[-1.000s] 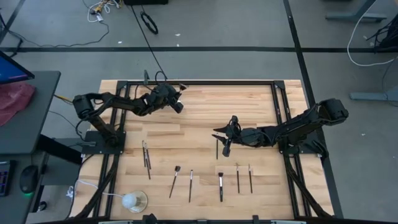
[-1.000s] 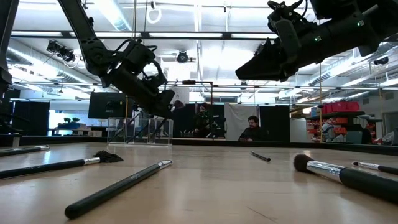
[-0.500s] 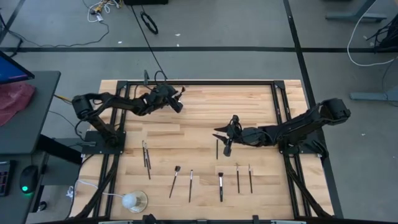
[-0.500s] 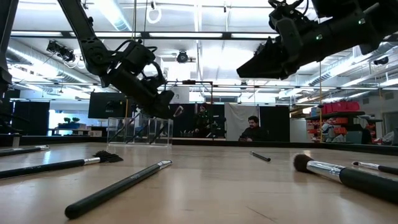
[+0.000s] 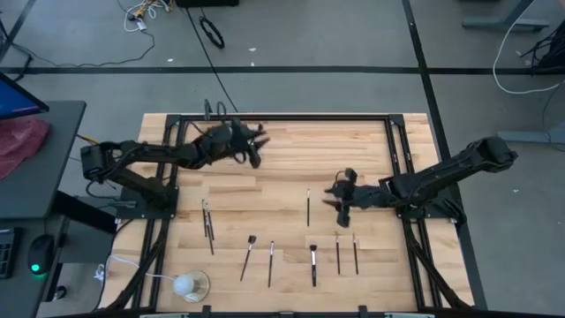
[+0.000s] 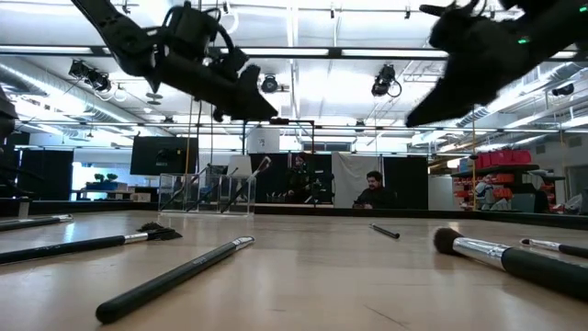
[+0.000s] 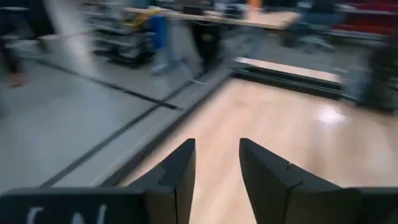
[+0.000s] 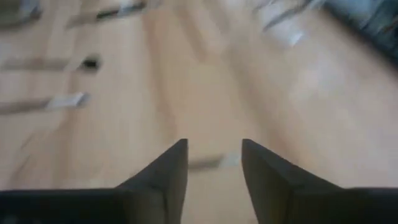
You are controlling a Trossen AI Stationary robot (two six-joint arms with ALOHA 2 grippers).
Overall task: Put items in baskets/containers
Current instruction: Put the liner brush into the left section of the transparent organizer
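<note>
Several slim dark brushes lie flat on the wooden table: one at the middle (image 5: 308,208), a pair at the left (image 5: 208,221), and a row near the front (image 5: 312,263). The clear holder (image 6: 207,193) stands at the far left of the table, with a brush (image 6: 260,169) leaning in it, head up. My left gripper (image 5: 255,147) hangs open above the holder, with nothing between its fingers (image 7: 180,171). My right gripper (image 5: 339,201) hovers open, to the right of the middle brush and above the table.
A white ball on a clear round base (image 5: 189,284) with a cord sits at the near left corner. A black frame (image 5: 395,150) runs along the table's sides and back. Bare wood lies between the two grippers. People show in the room beyond the table.
My left gripper has risen from beside the holder and tipped closer to level; a brush now leans in the holder where it was. My right gripper has drawn back toward the table's right edge, away from the middle brush, which has stayed on the table.
</note>
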